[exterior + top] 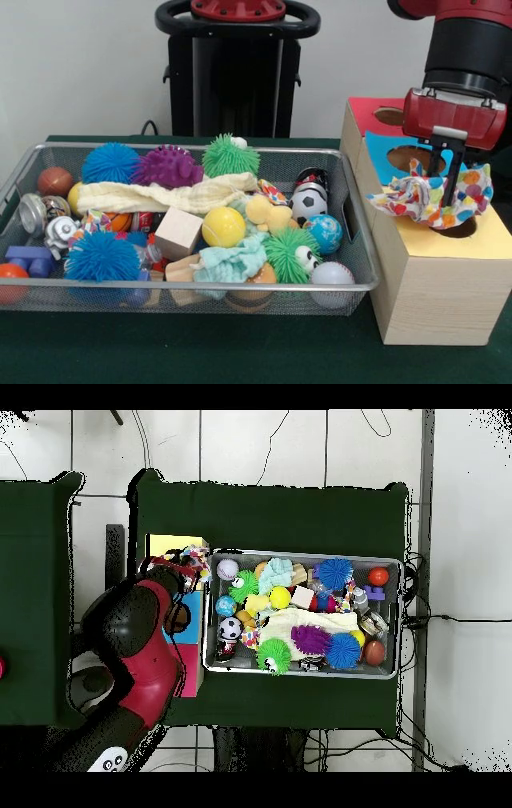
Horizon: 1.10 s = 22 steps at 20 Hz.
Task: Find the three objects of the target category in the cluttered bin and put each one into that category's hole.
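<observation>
Red-and-black claw [445, 186] clamped on 1 white dotted multicoloured fabric piece [428, 194], held directly above round hole [454, 230] in yellow-topped pale wooden box [436, 288]. Box sits just beside silver wire-mesh bin [188, 296] on green worktop [240, 352].

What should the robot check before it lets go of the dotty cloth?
1. Gripper shut on the dotted cloth: ok.
2. Cloth over the yellow box's hole: ok, partly covering it.
3. Cloth bunched small enough to fit: cannot tell; its edges spread wider than the visible hole.
4. Not over the blue box's hole: ok.
5. Another dotted piece in the bin: ok, one shows near the soccer ball.
</observation>
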Each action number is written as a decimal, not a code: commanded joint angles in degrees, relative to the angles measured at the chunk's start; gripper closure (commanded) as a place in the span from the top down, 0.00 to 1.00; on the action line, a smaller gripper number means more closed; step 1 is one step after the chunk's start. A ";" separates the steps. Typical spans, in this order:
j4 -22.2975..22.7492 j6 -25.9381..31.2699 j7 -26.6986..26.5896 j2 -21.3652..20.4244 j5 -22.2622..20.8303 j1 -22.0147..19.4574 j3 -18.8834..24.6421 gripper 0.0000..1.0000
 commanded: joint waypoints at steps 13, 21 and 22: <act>-5.09 4.16 0.63 4.23 -5.17 -1.88 8.44 0.00; -5.86 3.82 1.48 4.49 -5.28 -1.70 8.80 0.00; -5.88 3.75 1.73 4.38 -5.59 -1.73 8.89 0.00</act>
